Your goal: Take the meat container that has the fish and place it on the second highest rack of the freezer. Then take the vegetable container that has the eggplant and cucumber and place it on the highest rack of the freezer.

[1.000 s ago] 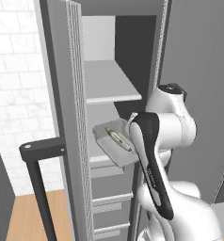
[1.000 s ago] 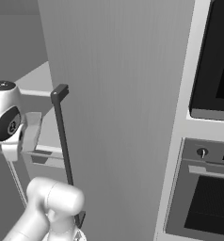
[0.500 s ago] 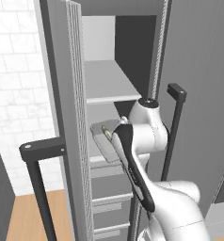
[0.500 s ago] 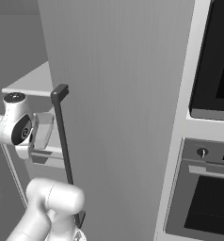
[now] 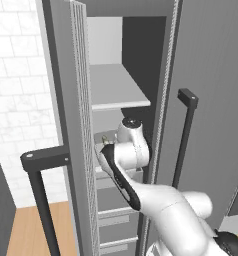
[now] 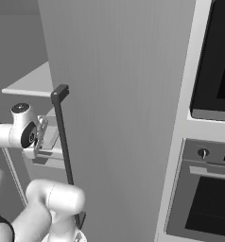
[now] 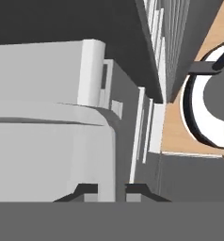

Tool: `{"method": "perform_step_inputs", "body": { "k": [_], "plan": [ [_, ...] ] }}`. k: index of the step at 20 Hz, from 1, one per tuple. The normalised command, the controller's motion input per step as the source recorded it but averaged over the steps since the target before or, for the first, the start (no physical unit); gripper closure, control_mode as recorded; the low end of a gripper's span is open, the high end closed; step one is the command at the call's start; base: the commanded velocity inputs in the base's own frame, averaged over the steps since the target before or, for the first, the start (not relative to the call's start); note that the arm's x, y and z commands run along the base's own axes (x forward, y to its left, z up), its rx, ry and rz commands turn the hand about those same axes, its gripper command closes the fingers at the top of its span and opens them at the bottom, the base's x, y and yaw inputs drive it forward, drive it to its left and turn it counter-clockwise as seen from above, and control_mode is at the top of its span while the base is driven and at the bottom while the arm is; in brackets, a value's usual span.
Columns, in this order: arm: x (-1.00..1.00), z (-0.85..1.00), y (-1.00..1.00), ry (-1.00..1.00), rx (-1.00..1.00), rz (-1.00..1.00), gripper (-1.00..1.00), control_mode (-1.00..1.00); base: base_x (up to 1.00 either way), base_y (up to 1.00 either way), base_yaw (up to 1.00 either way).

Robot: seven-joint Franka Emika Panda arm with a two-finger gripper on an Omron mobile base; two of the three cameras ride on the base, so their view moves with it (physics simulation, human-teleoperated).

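The freezer [image 5: 66, 60] stands open, its highest rack [image 5: 118, 92] bare. My arm reaches in just below that rack. The meat container [image 5: 102, 148], a light-grey tray, peeks out beside my wrist with the small fish [image 5: 105, 139] in it. In the hand view the tray [image 7: 52, 141] lies flat, and my gripper [image 7: 113, 189] is shut on its near rim. From the right, my gripper [image 6: 38, 137] holds the tray edge [image 6: 49, 138] just inside the cabinet. The vegetable container with the eggplant and cucumber is out of view.
The freezer door [image 6: 124, 94] with its black bar handle [image 6: 62, 137] stands close on my left. Grey drawers [image 5: 116, 200] stack below the shelves. A black oven [image 6: 204, 198] and microwave [image 6: 218, 56] sit further right. A white brick wall [image 5: 16, 90] is left.
My arm has swung left and deeper into the freezer, carrying the tray with the fish from outside the opening to under the highest rack. The gripper stayed shut.
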Motion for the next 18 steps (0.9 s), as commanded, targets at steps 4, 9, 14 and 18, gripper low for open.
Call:
{"method": "perform_step_inputs", "body": {
  "k": [4, 9, 14, 18],
  "plan": [
    [0.72, -0.41, 0.16, 0.0, -0.02, -0.09, 1.0, -1.0, 0.0, 0.0, 0.0],
    [0.84, -0.23, 0.06, 0.0, 0.0, -0.07, 1.0, -1.0, 0.0, 0.0, 0.0],
    [0.72, -0.24, 0.06, 0.0, 0.0, -0.04, 1.0, -1.0, 0.0, 0.0, 0.0],
    [0.16, -0.3, 0.04, 0.0, -0.03, -0.02, -1.0, -1.0, 0.0, 0.0, 0.0]
  ]
}}
